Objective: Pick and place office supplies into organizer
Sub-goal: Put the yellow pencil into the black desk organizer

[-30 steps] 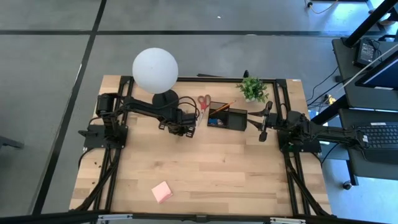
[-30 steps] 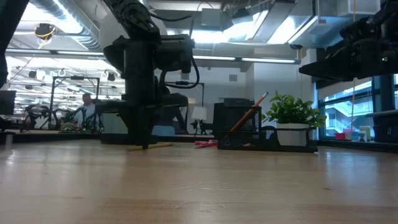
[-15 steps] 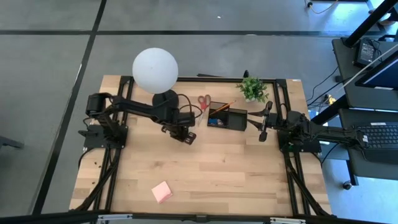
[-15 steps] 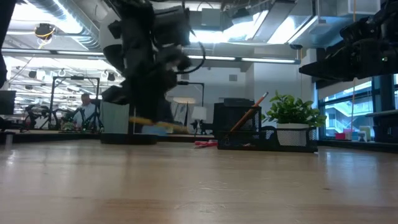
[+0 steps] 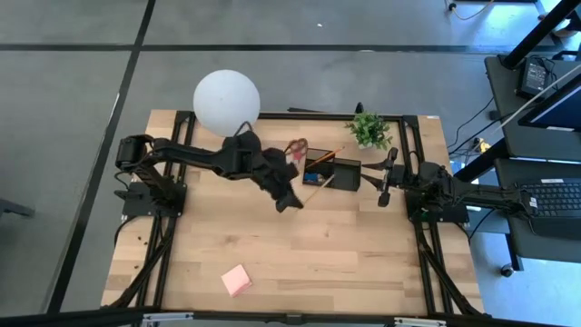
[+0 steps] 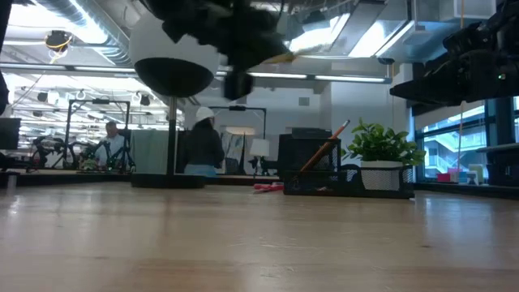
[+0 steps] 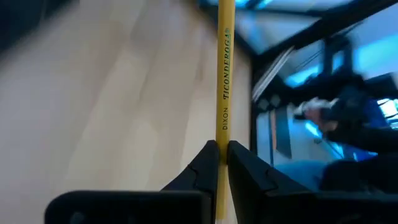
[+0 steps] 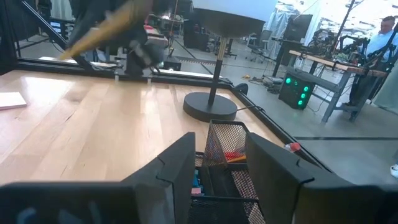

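Lifting off the bench, left hand (image 5: 292, 198) is now clamped on a yellow pencil (image 7: 224, 93) and swung beside the organizer (image 5: 330, 172), drop-in likely next; right hand (image 5: 384, 197) waits half-open past it.

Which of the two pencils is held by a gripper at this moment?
The yellow pencil, clamped between the left gripper's fingers above the table. The other pencil stands leaning in the black organizer, untouched.

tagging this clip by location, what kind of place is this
Most likely an open-plan robotics lab or workshop. The low view shows exposed ceiling ducts and long workbenches behind the table. The high view shows a concrete floor and a computer desk with a keyboard beside the rig.
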